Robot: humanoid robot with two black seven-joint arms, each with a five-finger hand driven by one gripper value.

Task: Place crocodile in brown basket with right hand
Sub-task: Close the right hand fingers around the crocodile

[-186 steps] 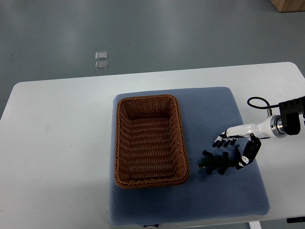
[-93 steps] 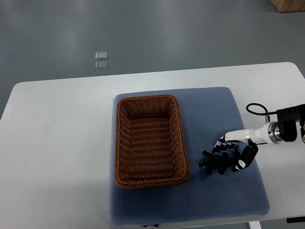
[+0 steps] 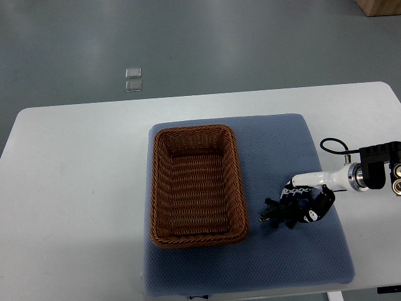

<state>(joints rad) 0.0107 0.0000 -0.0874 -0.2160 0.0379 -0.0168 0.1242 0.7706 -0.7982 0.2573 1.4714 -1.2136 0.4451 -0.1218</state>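
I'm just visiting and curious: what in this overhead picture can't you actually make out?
- Crocodile: its tail end is covered by the right hand, so a firm grip cannot be confirmed.
- Right arm: cut off by the picture's right edge.
- Two small clear things on the floor: too small to identify.
- Left hand: outside the picture.

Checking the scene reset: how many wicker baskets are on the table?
1: the brown rectangular wicker basket sits on the left part of the blue-grey mat, apparently empty. Nothing suggests another is hidden.
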